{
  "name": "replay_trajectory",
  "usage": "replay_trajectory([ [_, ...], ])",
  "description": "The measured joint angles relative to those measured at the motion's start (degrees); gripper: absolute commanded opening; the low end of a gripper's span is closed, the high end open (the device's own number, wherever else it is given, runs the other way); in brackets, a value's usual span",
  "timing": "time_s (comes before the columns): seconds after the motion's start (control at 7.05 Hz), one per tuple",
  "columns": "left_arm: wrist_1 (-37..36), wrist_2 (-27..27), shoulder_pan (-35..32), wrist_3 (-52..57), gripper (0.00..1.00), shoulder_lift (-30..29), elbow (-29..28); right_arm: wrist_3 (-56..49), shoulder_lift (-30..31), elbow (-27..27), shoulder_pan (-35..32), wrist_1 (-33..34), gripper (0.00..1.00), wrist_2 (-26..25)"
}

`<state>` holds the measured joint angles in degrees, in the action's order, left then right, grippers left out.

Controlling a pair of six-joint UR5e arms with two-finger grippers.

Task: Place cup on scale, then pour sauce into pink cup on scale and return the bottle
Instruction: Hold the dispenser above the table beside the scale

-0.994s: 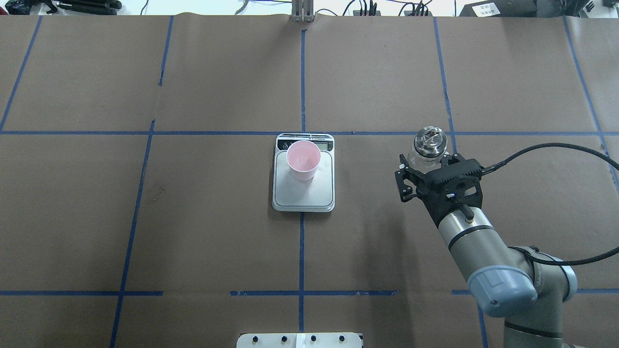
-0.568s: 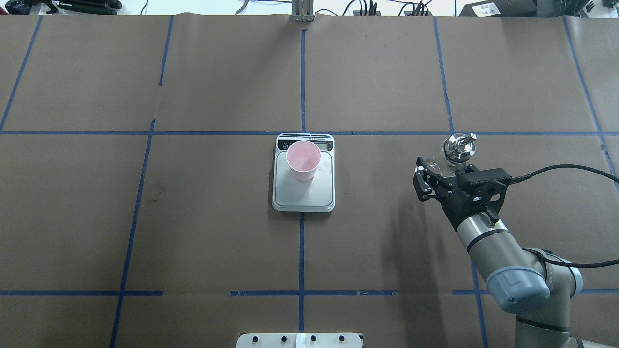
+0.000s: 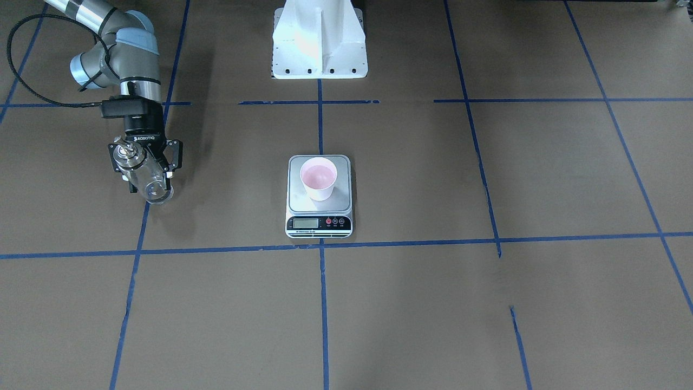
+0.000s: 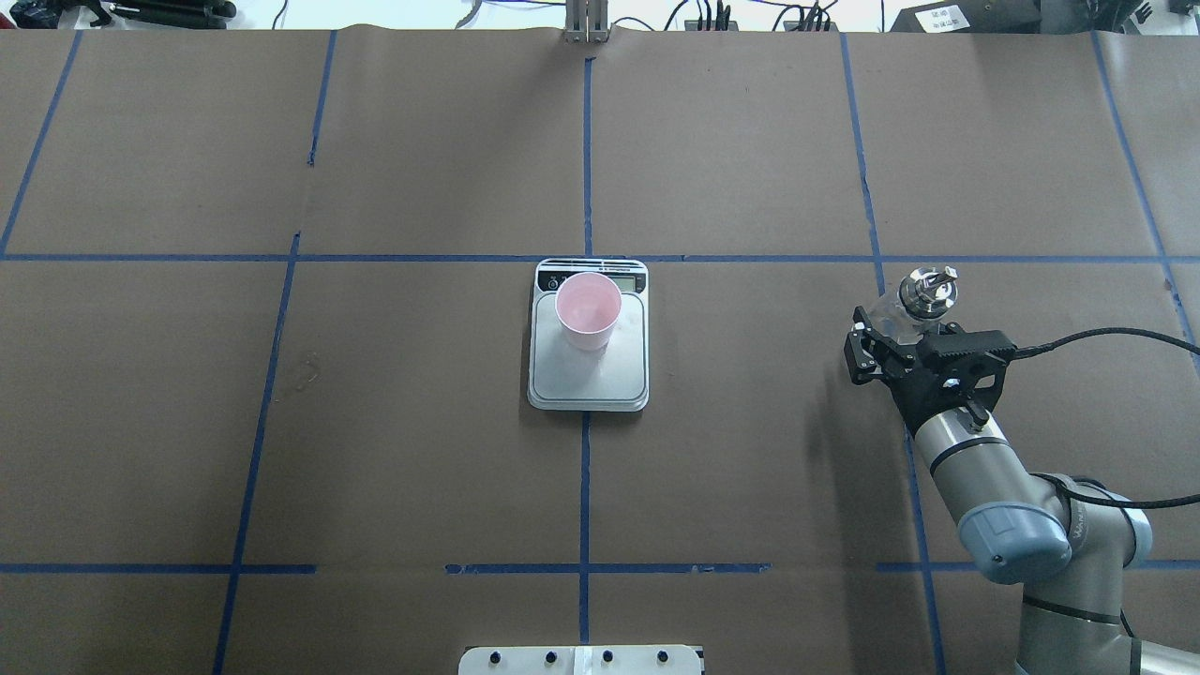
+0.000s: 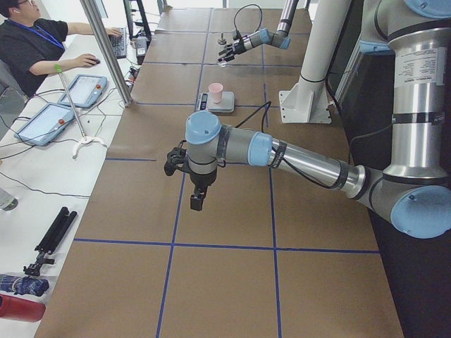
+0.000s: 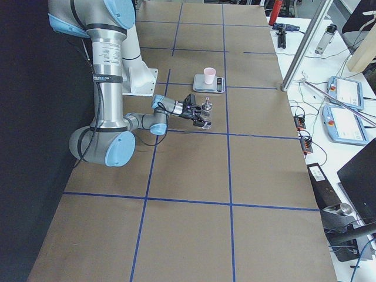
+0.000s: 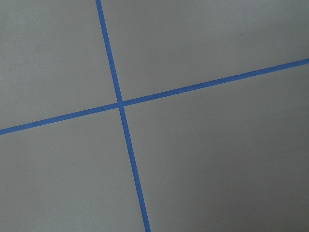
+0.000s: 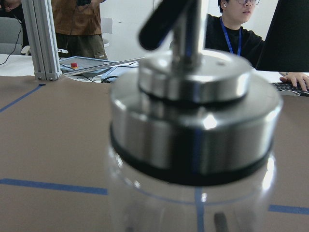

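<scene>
The pink cup (image 4: pixel 588 309) stands upright on the silver scale (image 4: pixel 589 382) at the table's middle; both show in the front-facing view too, the cup (image 3: pixel 318 177) on the scale (image 3: pixel 319 223). My right gripper (image 4: pixel 892 330) is shut on the clear glass bottle (image 4: pixel 923 292) with its silver cap and spout, far to the right of the scale. The front-facing view shows this gripper (image 3: pixel 143 162) around the bottle (image 3: pixel 151 187), low over the table. The bottle's cap fills the right wrist view (image 8: pixel 193 121). My left gripper (image 5: pixel 195 201) shows only in the exterior left view; I cannot tell its state.
The white robot base (image 3: pixel 319 43) stands at the near table edge. Blue tape lines (image 7: pixel 120 104) grid the brown paper. An aluminium post (image 4: pixel 586 23) stands at the far edge. One operator sits and another stands beyond it, with tablets (image 5: pixel 42 123) on the white table.
My right gripper has carried the bottle further to the right, away from the scale. The cup and scale have not moved.
</scene>
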<state>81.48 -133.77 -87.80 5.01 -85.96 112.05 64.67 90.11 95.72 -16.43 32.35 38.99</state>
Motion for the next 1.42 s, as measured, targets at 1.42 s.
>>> replay_trajectory([
  [1.42,-0.4,0.0,0.1,0.0,1.0,0.0,0.5,1.5,-1.0,-1.0,-0.5,0.1,0.02,0.3],
])
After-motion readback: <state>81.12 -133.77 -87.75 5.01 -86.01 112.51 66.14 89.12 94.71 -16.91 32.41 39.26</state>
